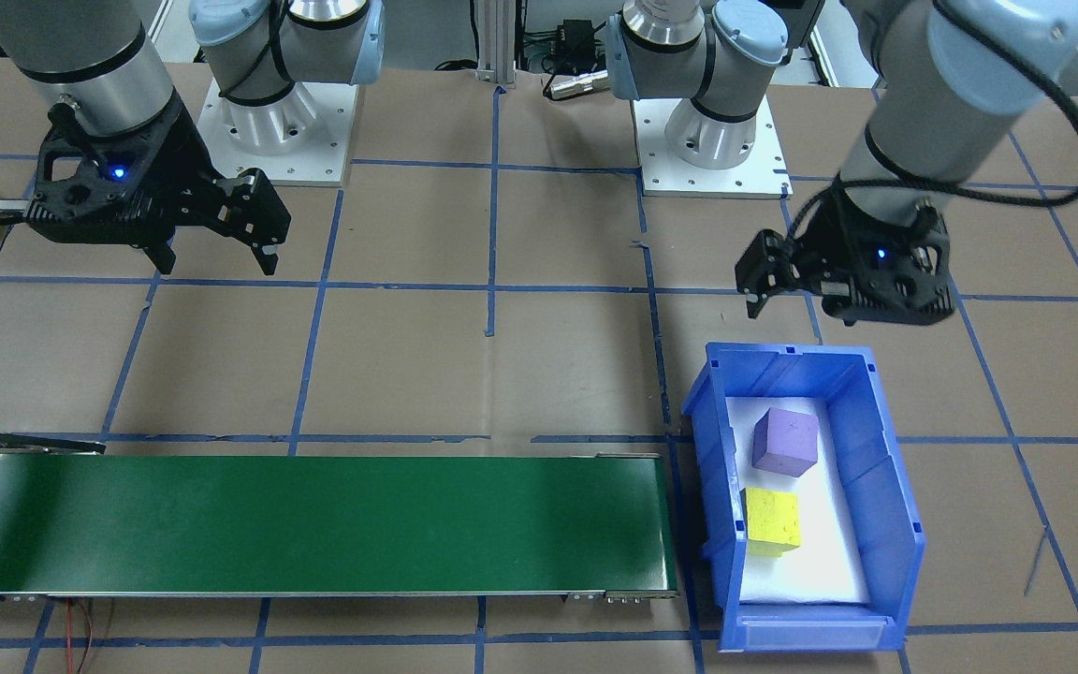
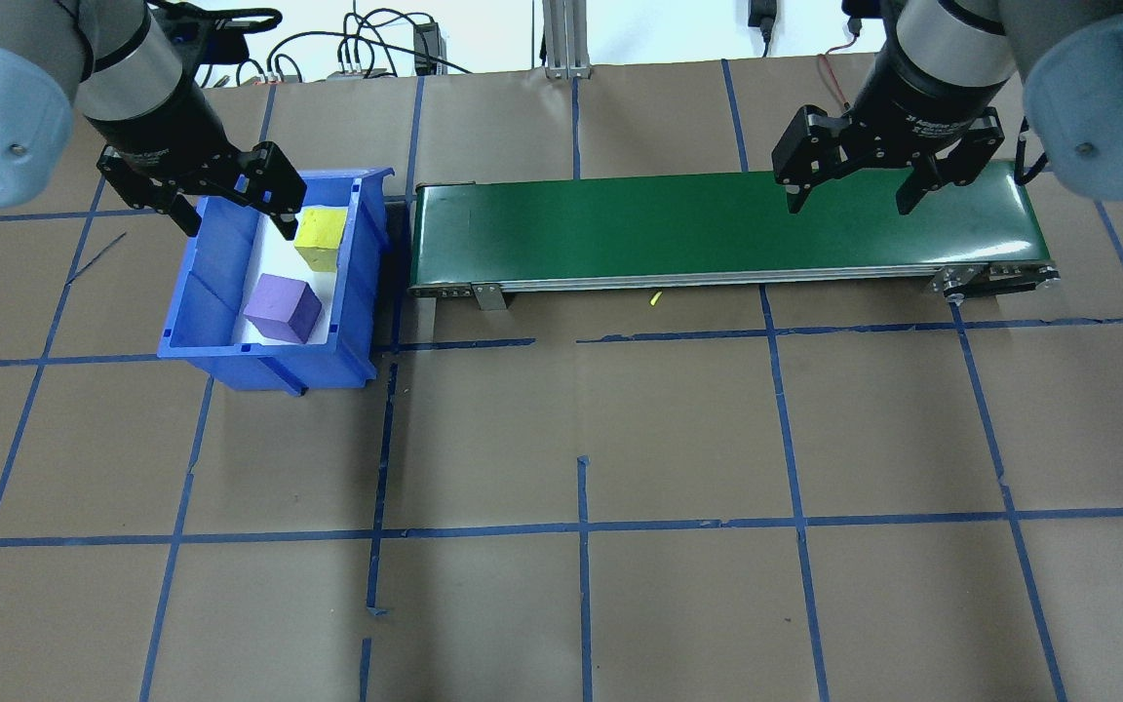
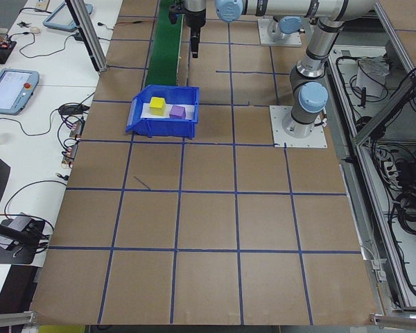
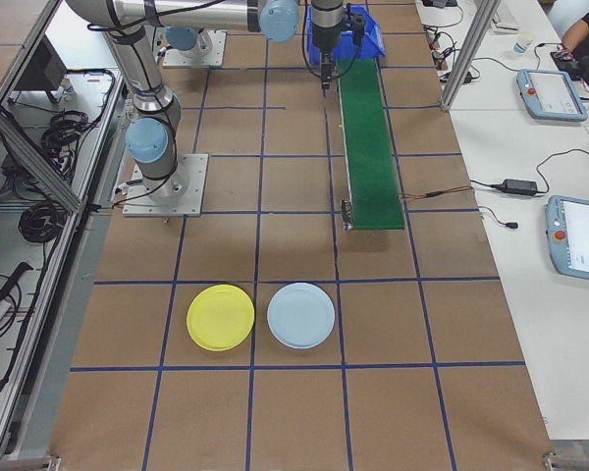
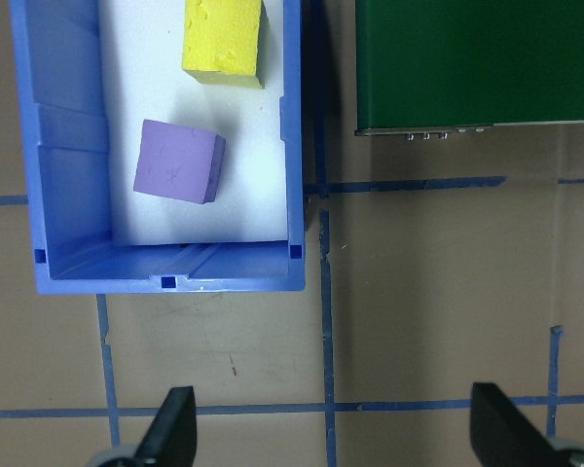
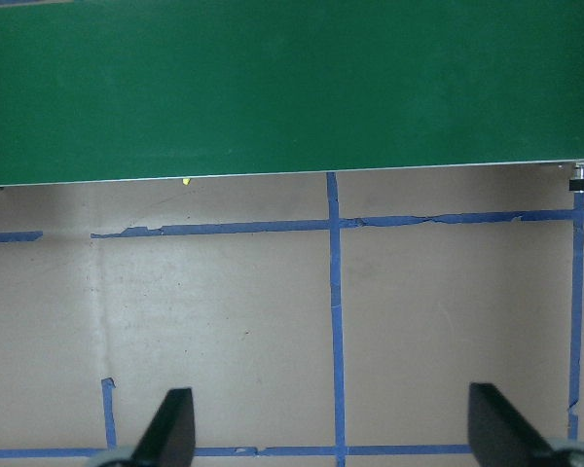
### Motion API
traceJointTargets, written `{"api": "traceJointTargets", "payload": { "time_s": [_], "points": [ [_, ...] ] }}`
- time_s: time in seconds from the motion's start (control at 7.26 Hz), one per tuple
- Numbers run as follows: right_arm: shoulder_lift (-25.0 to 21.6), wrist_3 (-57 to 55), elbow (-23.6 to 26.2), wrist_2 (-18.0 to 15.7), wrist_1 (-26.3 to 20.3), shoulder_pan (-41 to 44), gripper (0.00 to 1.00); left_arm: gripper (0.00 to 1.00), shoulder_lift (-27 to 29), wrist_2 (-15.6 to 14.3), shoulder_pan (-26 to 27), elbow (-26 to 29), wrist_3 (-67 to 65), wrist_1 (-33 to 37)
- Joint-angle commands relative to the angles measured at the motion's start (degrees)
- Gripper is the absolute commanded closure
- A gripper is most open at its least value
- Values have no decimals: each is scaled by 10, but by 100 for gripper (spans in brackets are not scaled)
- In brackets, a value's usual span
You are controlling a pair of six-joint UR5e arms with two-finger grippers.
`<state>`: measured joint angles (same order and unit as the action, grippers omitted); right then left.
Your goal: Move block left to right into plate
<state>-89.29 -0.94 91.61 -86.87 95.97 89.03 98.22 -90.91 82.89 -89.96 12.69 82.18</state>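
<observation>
Left tool (image 2: 235, 205) hangs wide open, empty, above the blue bin (image 2: 193, 292). Judgement: descend squarely over the yellow block (image 2: 320, 237), clearing the bin wall and the purple block (image 2: 282, 308).

From my station I found almost nothing I could read. The only lettering I spotted was a line of small white print on the black collar of the right arm's wrist (image 2: 922, 122) in the overhead view, and it was too small and blurred for me to make out a single word. The handheld control tablets (image 4: 580, 250) lying on the side benches showed lit screens, but no character on them was legible. I saw no label, number or sign on the blue bin (image 1: 885, 505), the green conveyor belt (image 1: 314, 524), the blocks or the plates.
</observation>
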Motion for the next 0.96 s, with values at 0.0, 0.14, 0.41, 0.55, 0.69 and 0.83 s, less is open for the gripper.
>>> {"api": "traceJointTargets", "payload": {
  "time_s": [0.0,0.14,0.41,0.55,0.69,0.83],
  "points": [
    [0,2,1,0,0,-3,0,0,96,2,-23,-5,37,-99],
    [0,2,1,-1,-1,-3,0,0,120,2,-23,-18,37,-125],
    [0,2,1,-1,-1,-3,0,0,133,1,-26,-56,38,-187],
    [0,2,1,-1,-1,-3,0,0,134,-1,-27,-57,38,-188],
    [0,2,1,-1,-1,-3,0,0,136,-2,-28,-57,39,-189],
    [0,2,1,-1,-2,-3,0,0,138,-1,-30,-60,36,-192]
  ]
}}
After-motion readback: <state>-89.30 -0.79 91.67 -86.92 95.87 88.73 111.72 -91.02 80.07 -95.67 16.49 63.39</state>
